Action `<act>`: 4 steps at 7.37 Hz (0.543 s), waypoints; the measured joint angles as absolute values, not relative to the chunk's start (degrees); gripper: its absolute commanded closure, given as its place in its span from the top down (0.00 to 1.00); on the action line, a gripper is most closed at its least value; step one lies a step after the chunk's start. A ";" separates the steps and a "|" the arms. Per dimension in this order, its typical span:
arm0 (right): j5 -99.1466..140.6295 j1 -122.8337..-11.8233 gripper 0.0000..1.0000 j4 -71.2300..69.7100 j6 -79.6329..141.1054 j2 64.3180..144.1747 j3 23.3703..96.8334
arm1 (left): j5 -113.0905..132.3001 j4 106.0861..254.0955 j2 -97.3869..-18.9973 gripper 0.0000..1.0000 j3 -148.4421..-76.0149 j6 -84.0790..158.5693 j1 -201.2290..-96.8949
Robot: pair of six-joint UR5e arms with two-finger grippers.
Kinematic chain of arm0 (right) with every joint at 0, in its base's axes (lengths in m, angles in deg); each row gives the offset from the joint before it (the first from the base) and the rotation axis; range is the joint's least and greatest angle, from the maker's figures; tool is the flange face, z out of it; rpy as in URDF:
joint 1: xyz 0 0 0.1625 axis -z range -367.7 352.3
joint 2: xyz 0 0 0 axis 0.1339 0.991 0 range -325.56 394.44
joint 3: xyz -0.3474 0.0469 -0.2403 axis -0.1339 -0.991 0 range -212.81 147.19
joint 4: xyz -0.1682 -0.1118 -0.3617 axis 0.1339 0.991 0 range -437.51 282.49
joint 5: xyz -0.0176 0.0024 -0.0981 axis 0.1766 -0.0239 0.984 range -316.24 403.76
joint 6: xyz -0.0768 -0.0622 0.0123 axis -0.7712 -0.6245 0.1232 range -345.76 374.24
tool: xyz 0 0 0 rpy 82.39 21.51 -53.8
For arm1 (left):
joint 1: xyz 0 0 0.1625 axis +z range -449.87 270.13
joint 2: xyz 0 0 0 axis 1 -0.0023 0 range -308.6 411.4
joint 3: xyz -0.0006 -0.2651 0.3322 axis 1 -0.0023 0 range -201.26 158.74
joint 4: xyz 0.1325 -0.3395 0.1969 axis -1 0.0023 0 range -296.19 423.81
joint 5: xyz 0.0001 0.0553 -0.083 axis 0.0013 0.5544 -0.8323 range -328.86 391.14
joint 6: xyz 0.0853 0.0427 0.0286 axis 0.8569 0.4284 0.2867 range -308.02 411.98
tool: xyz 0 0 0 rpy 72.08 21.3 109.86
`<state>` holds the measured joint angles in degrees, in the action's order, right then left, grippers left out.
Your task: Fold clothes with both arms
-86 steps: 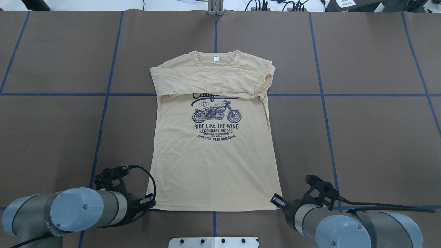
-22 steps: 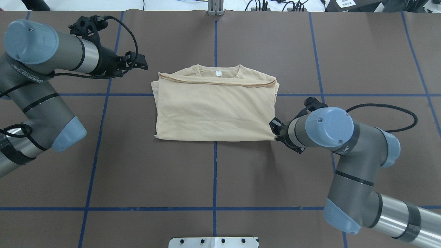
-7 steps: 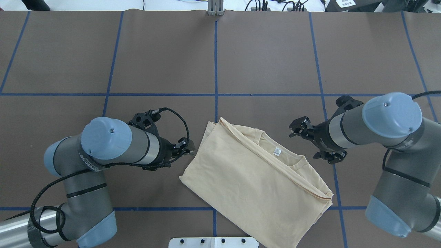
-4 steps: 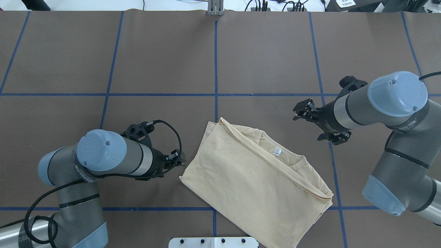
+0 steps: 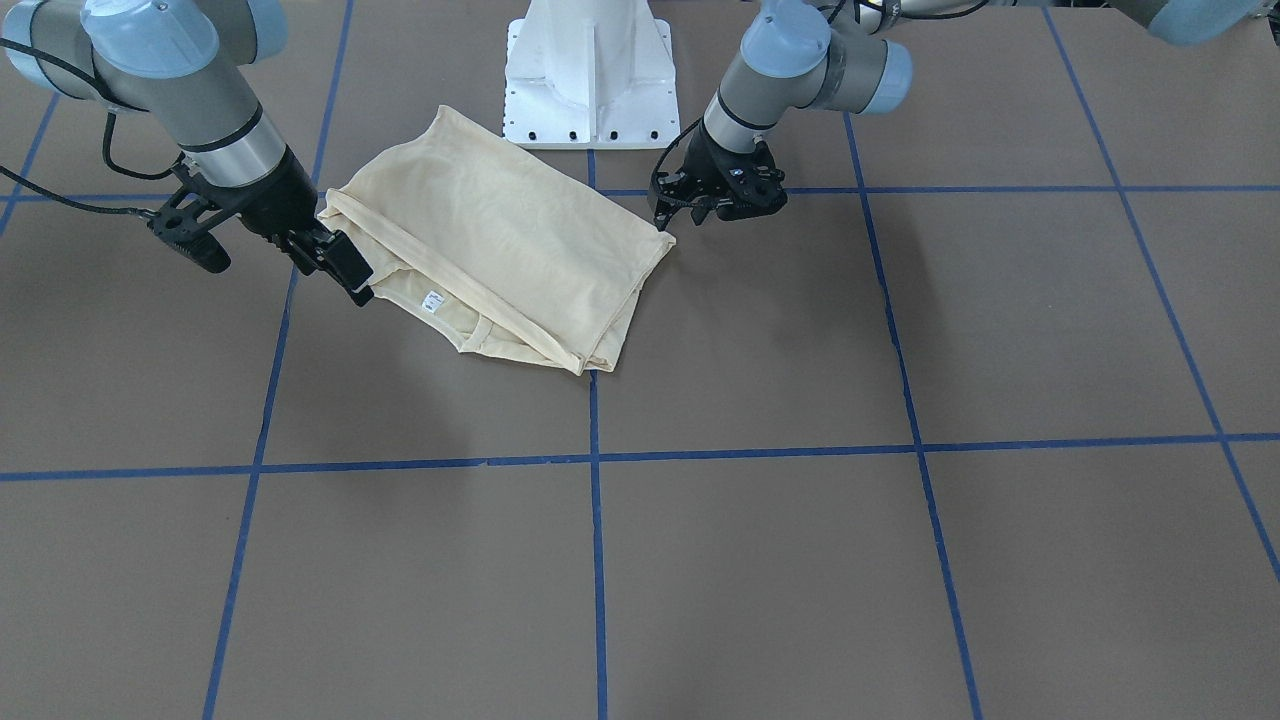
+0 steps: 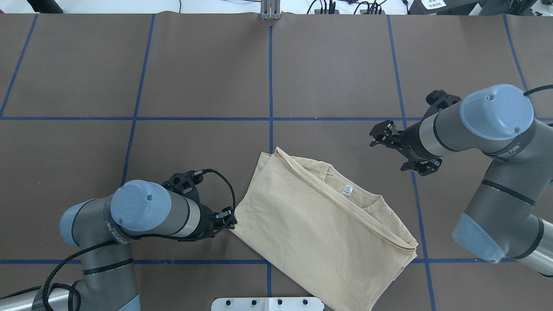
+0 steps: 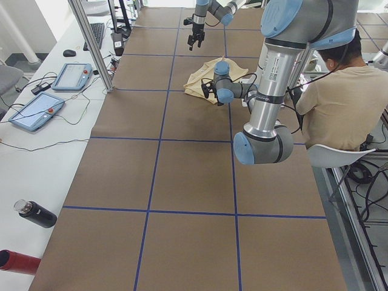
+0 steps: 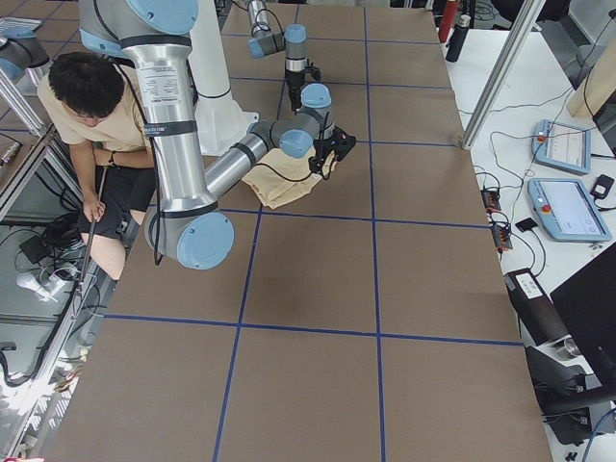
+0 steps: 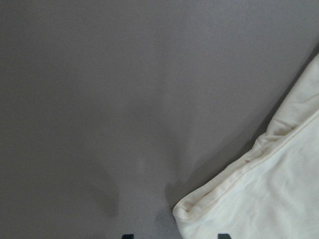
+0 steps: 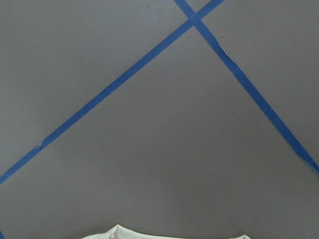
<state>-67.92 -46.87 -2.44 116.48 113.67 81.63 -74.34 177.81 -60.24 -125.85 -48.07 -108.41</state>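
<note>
Just beside left pincer (image 6: pixel 232 218), folded shirt (image 6: pixel 319 233).

Shirt (image 6: pixel 315 224): pale cream-yellow, plain face up; neck label (image 6: pixel 346 188) white. Table (image 6: pixel 194 77): brown, blue tape grid (image 6: pixel 271 86). Left arm (image 6: pixel 173 214), right arm (image 6: pixel 440 129): silver-grey, light-blue joint caps.

The cream shirt (image 6: pixel 311 229) lies folded flat, askew on the bench (image 6: pixel 194 77). Its white neck label (image 6: pixel 346 189) shows on top.
</note>
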 measured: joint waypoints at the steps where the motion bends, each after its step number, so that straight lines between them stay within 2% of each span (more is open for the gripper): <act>1: -67.90 -46.89 1.00 -2.45 116.46 113.67 81.46 | -74.31 177.85 -60.50 0.59 -125.57 -48.00 -108.46; 4: -67.65 -46.85 1.00 -2.47 116.45 113.58 80.48 | -72.39 178.13 -60.97 0.59 -124.64 -46.28 -108.71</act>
<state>-67.65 -46.85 -2.47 116.45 113.58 80.48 -72.39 178.13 -60.97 -124.64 -46.28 -108.71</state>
